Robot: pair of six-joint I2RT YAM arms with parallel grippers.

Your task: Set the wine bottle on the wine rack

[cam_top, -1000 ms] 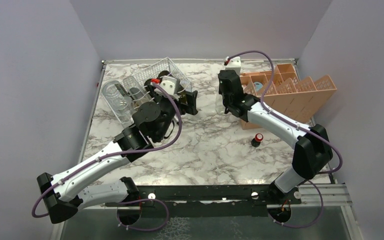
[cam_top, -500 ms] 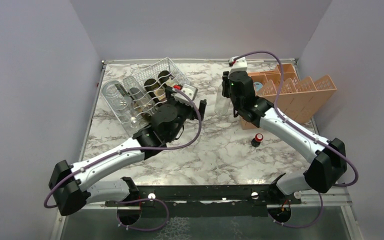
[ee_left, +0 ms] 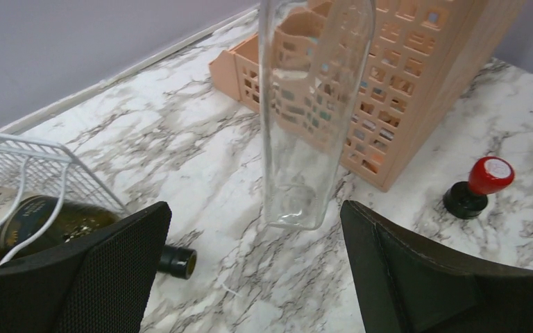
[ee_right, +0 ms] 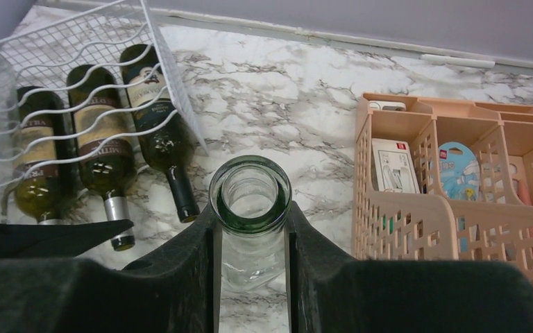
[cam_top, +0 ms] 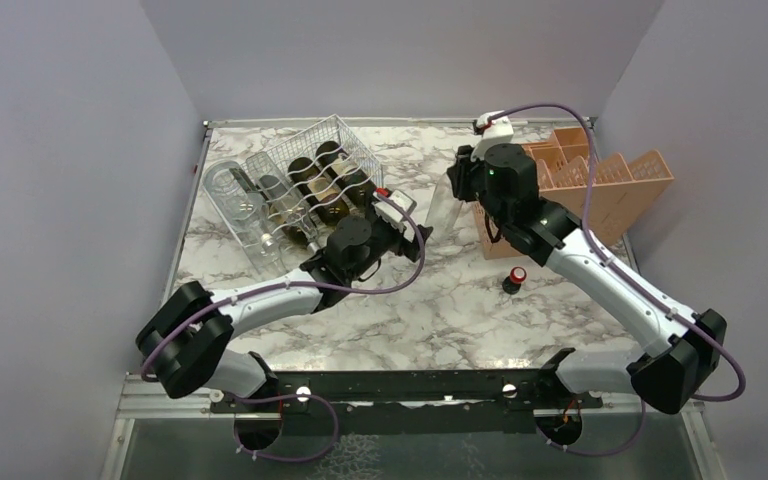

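Observation:
An empty clear glass wine bottle (cam_top: 442, 207) hangs between the rack and the crate. My right gripper (ee_right: 252, 232) is shut on its neck, just under the green-tinted mouth (ee_right: 250, 193). In the left wrist view the wine bottle (ee_left: 312, 118) rises ahead of my left gripper (ee_left: 253, 277), which is open with nothing between its fingers and stops short of the base. The base is clear of the table. The white wire wine rack (cam_top: 305, 150) sits at the back left, with my left gripper (cam_top: 415, 230) to its right.
Three dark bottles (ee_right: 97, 132) lie in the rack's cradles, necks poking out, with clear bottles (cam_top: 235, 200) at its left end. An orange divided crate (cam_top: 610, 190) stands right of the held bottle. A red-topped black stopper (cam_top: 513, 279) stands on the marble.
My left arm has swung away from the rack to the right, toward the clear bottle, still open. My right wrist has shifted slightly right while keeping its hold on the neck.

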